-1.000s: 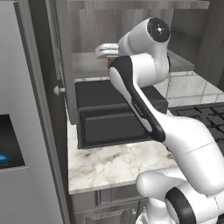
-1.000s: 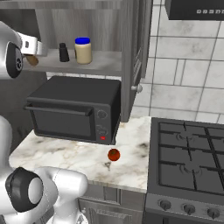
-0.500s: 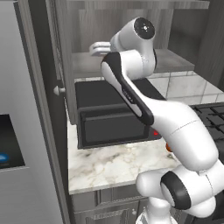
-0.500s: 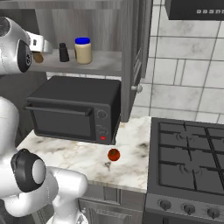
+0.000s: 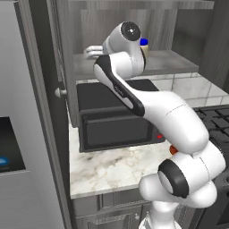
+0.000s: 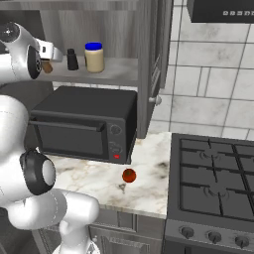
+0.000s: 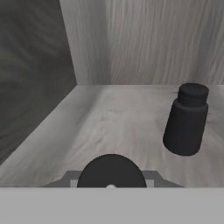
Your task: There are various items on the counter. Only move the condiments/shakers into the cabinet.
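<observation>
My gripper (image 6: pixel 49 53) is shut on the slim brown wooden shaker (image 6: pixel 47 66), holding it at the left end of the cabinet shelf (image 6: pixel 116 73). In the hand view the held shaker's dark round top (image 7: pixel 111 171) sits low over the grey shelf floor (image 7: pixel 109 118). To its right on that floor stands the small black shaker (image 7: pixel 187 120). On the same shelf the black shaker (image 6: pixel 72 59) stands beside the cream jar with the blue lid (image 6: pixel 94 57). From the left base camera my gripper (image 5: pixel 91 51) reaches into the cabinet, and the jar's lid (image 5: pixel 144 42) peeks out behind the arm.
A black toaster oven (image 6: pixel 84 130) stands on the marble counter (image 6: pixel 149 171) under the shelf. A small red tomato (image 6: pixel 129 175) lies on the counter in front of it. A black stove (image 6: pixel 218 183) is at the right. The open cabinet door (image 6: pixel 150 64) hangs right of the shelf.
The gripper has carried the brown shaker further in over the shelf's left end, closer to the black shaker. The arm's upper joints swung with it.
</observation>
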